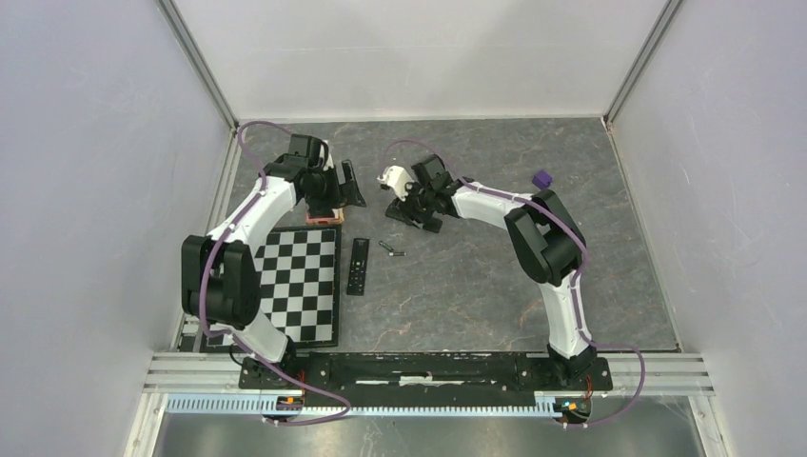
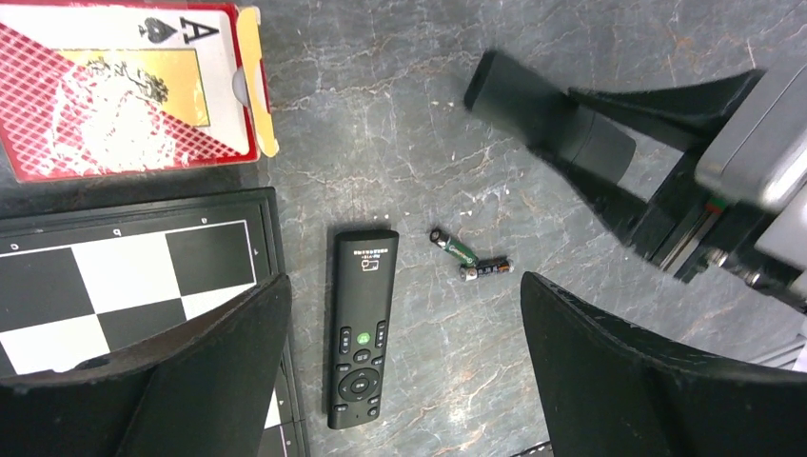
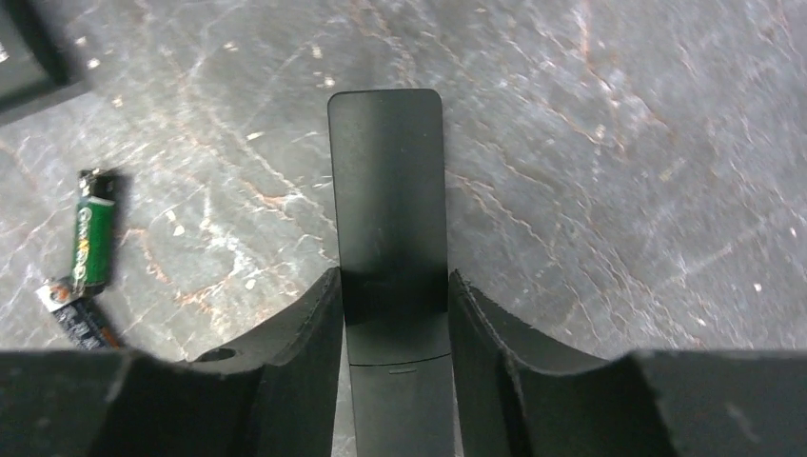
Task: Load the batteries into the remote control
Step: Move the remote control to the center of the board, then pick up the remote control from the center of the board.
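The remote control (image 3: 387, 190), a slim black bar, lies back up on the stone table, the seam of its battery cover visible. My right gripper (image 3: 390, 281) is shut on its two long sides; in the left wrist view its far end (image 2: 542, 109) sticks out of that gripper. Two batteries lie loose on the table to its left, touching at one end: a green one (image 3: 93, 233) and a black one with orange (image 3: 81, 322). My left gripper (image 2: 404, 283) hangs open behind them and to their left, holding nothing. From above, the batteries (image 1: 390, 249) lie between both grippers.
A second black remote (image 2: 360, 328) lies buttons up beside the chessboard (image 1: 300, 286). A red playing-card box (image 2: 124, 86) sits behind the board, under the left arm. A small purple object (image 1: 542, 179) stands at the back right.
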